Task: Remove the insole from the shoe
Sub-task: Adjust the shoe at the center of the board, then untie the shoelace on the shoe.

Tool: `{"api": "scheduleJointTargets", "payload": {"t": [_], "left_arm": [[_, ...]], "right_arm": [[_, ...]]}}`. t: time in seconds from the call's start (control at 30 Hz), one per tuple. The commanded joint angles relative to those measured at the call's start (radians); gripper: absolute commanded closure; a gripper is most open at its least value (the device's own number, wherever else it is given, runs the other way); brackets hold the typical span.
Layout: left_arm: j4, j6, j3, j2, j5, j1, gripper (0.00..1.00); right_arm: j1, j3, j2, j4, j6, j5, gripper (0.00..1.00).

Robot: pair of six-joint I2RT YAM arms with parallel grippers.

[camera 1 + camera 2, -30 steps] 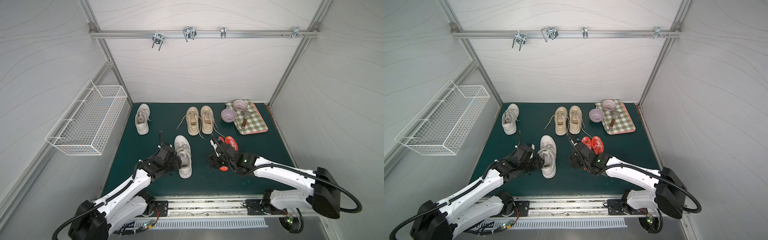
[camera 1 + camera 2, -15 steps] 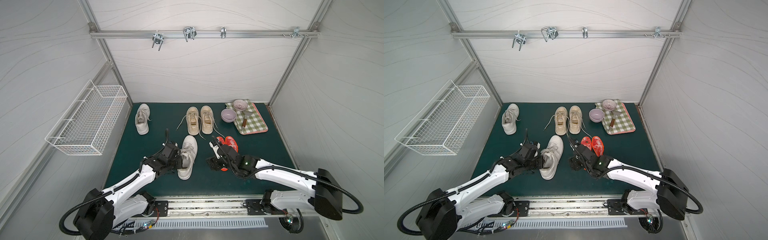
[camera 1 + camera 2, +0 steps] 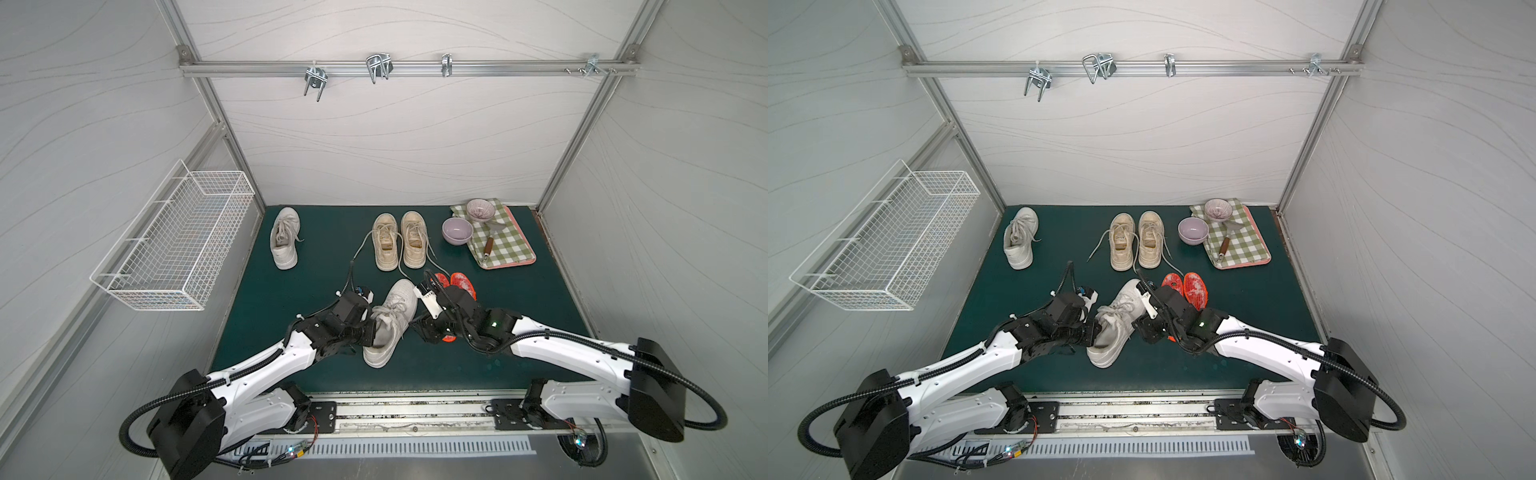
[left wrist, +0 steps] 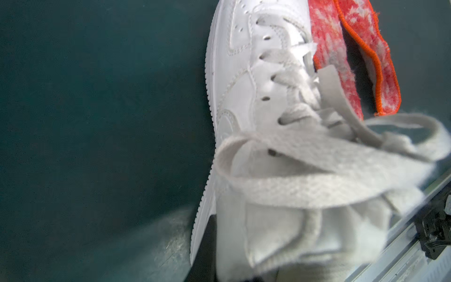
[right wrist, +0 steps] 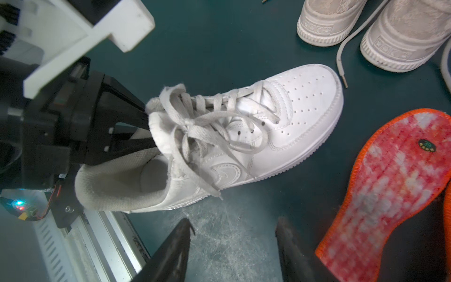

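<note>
Since you closed left gripper [image 5: 147,128] onto shoe [image 3: 392,320] collar, shoe sits turned, toe now toward red insoles [image 5: 390,183]. Right gripper [image 5: 233,224]: narrowing, half-parted, empty, near shoe's side. Insole: judged inside shoe, not drawn. Judgement: shoe braced; reach-in due next.

Left arm [image 3: 266,368]: white, stretched low and forward, angled in toward the white shoe [image 3: 395,311] and reaching its heel end from one side.
Left gripper [image 5: 148,127]: black, fingers pinched together on the rim of the white shoe's mouth, beside the tongue.
Right arm [image 3: 573,345]: white, stretched low, angled in toward the opposite side of the white shoe.
Right gripper [image 5: 233,229]: 2 dark fingers spread apart, holding nothing, near the white shoe's side.
</note>
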Motion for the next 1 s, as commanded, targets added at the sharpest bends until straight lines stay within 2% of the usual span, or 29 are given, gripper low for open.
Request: {"api": "scheduleJointTargets", "payload": {"t": [0.0, 0.27, 0.5, 0.8, 0.97], "left_arm": [[0.087, 0.030, 0.027, 0.009, 0.077, -0.027, 1.00], [0.087, 0.039, 0.034, 0.021, 0.074, -0.071, 1.00], [0.089, 0.047, 0.038, 0.021, 0.071, -0.083, 1.00], [0.087, 0.039, 0.039, 0.020, 0.049, -0.084, 1.00], [0.073, 0.021, 0.034, 0.008, -0.014, -0.084, 1.00]], "right_arm": [[0.000, 0.036, 0.024, 0.018, -0.020, -0.038, 0.45], [0.011, 0.083, 0.085, 0.017, -0.013, 0.025, 0.55], [0.019, 0.108, 0.119, 0.002, -0.030, 0.033, 0.63], [0.035, 0.106, 0.101, -0.014, -0.029, 0.084, 0.93], [0.036, 0.089, 0.062, -0.033, -0.016, 0.158, 1.00]]}}
